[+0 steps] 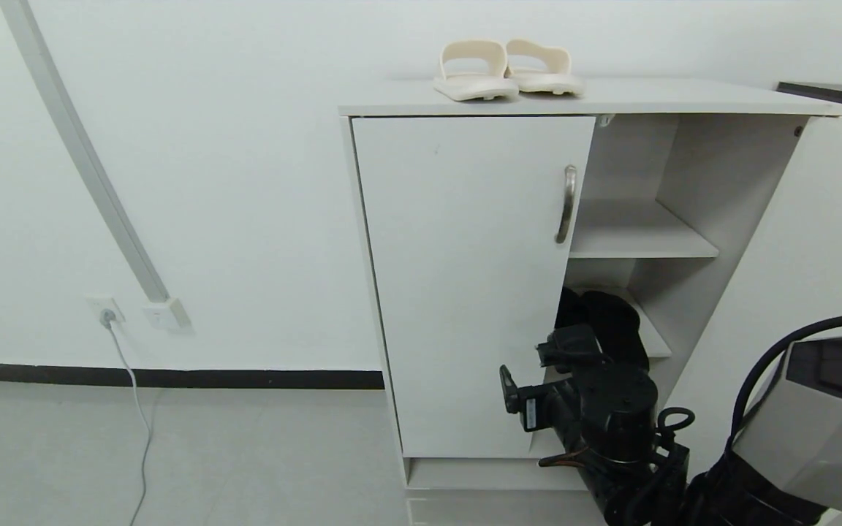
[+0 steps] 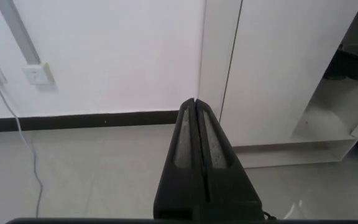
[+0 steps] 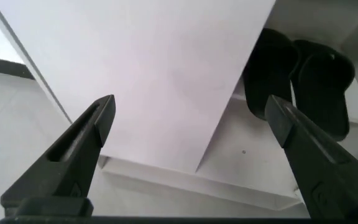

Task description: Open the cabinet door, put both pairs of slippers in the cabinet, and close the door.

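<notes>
At the lower left of the head view a cable [image 1: 132, 394] is seen hanging from a wall socket [image 1: 107, 314], well apart from the work, so little trouble is expected there. The left gripper [image 2: 195, 109] is held with its fingers pressed together and nothing between them. The closed door [image 1: 465, 292] fills the middle of the frame, and its handle [image 1: 569, 203] could be clipped if an arm is raised close along its edge. The cream slippers [image 1: 505, 71] lie side by side on the cabinet top [image 1: 684, 95], not yet stowed; one could be knocked off or left behind if both are pinched badly in one grab. The black slippers [image 1: 607, 321] are already set on the lower shelf (their heels appear to reach its front edge), so they might be caught when the cabinet is shut. The right gripper [image 3: 189, 106] is held spread wide and empty, low before the closed door's edge. At the right, the open door [image 1: 816, 256] could be struck by a swinging elbow.
</notes>
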Controlling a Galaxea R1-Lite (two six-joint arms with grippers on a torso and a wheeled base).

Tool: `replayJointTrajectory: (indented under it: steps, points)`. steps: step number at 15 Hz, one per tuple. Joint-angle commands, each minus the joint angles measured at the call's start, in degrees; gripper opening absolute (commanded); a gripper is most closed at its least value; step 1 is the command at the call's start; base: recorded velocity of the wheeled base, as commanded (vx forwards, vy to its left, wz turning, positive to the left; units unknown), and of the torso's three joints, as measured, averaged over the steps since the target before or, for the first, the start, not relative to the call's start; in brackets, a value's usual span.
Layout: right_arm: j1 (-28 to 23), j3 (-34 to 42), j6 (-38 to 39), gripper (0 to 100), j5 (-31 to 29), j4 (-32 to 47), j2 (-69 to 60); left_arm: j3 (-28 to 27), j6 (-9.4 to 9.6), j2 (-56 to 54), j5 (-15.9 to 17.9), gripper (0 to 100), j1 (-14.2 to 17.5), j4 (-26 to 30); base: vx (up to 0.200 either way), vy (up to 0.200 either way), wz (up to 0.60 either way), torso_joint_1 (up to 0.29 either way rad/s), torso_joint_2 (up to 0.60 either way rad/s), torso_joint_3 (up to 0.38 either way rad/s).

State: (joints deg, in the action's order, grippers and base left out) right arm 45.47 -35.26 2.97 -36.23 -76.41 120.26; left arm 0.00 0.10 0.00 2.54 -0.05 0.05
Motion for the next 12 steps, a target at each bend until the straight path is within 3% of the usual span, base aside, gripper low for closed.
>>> replayJointTrajectory:
  steps: [1,12]
  points:
    - [-0.21,0.19,-0.07,100,-0.07,-0.23,-0.03,0.00,-0.01,0.09,0.01,0,0.05,0.04,0.000,0.000,0.00,0.000,0.00,0.000]
    - [-0.03,1.15,-1.30,100,0.28,-3.92,0.15,0.00,-0.01,0.09,0.01,0,0.05,-0.05,0.000,0.000,0.00,0.000,0.00,0.000]
